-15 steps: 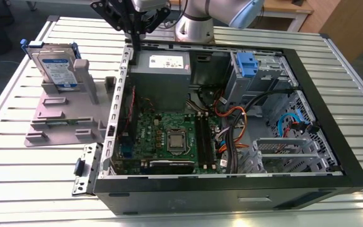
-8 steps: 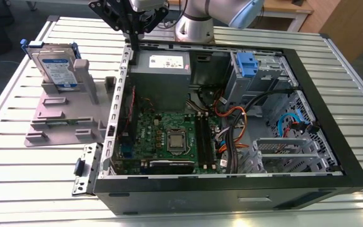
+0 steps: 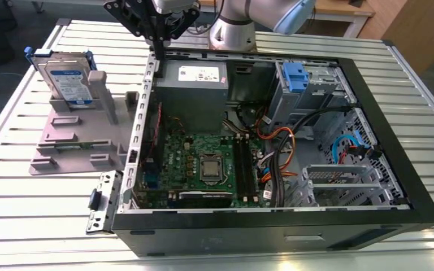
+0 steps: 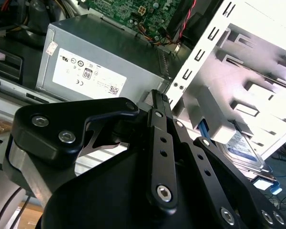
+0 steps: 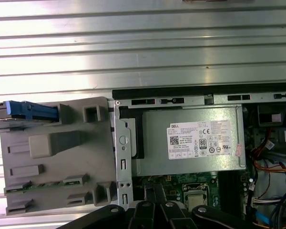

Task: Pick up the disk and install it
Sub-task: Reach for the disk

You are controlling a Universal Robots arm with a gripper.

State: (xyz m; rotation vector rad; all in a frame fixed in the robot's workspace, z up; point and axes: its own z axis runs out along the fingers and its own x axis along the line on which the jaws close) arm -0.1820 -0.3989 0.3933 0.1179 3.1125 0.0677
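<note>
Open computer case [image 3: 277, 228] beside grey stand [image 3: 74, 144] on slatted table [image 3: 21, 226]

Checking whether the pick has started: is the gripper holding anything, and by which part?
Nothing is held. The gripper hangs above the computer case; the disk stands in the grey stand, apart from it.

The gripper [image 3: 156, 72] is matt black. Just beside it, the power supply [image 3: 190, 84] is dull grey sheet metal. Further off, the disk [image 3: 65, 82] is silver metal framed in blue plastic, on a matt grey plastic stand [image 3: 81, 144].
</note>
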